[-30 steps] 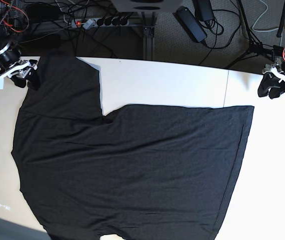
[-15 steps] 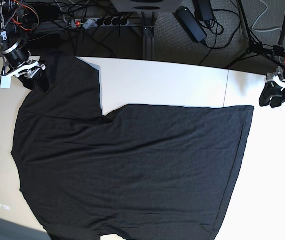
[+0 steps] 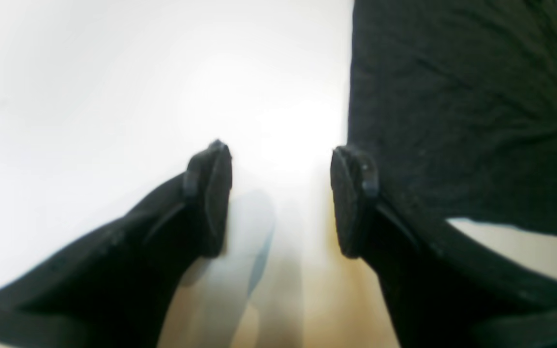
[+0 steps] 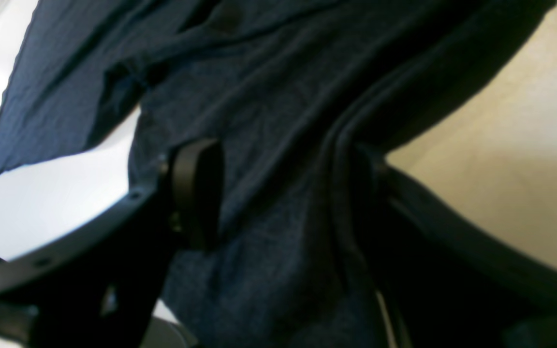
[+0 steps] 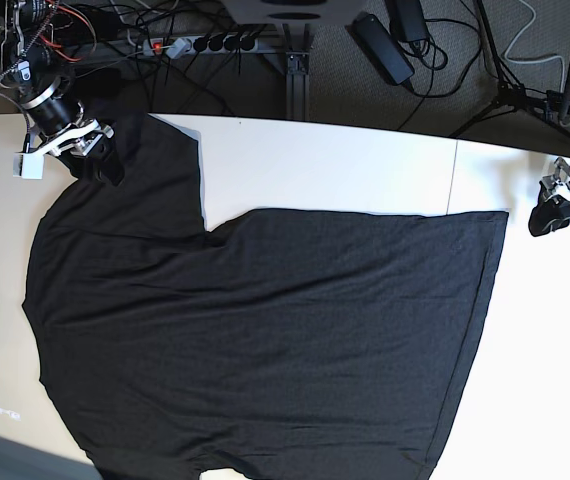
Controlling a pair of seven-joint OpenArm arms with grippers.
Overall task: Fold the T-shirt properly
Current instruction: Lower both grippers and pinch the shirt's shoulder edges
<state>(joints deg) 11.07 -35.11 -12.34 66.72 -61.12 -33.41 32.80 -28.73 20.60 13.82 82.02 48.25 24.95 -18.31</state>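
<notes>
A white table (image 5: pixel 345 165) stands before grey carpet (image 5: pixel 455 70) strewn with cables (and a power strip (image 5: pixel 200 43))

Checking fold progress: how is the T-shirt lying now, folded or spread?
Spread: the T-shirt lies flat, one layer, across the table, sleeve out.

Soft matt black knit of the T-shirt (image 4: pixel 278 121) bunching between my right fingers (image 4: pixel 196 193), smooth pale table (image 3: pixel 114 72) glaring under my left gripper (image 3: pixel 281 193), its pads matt, grainy rubber
</notes>
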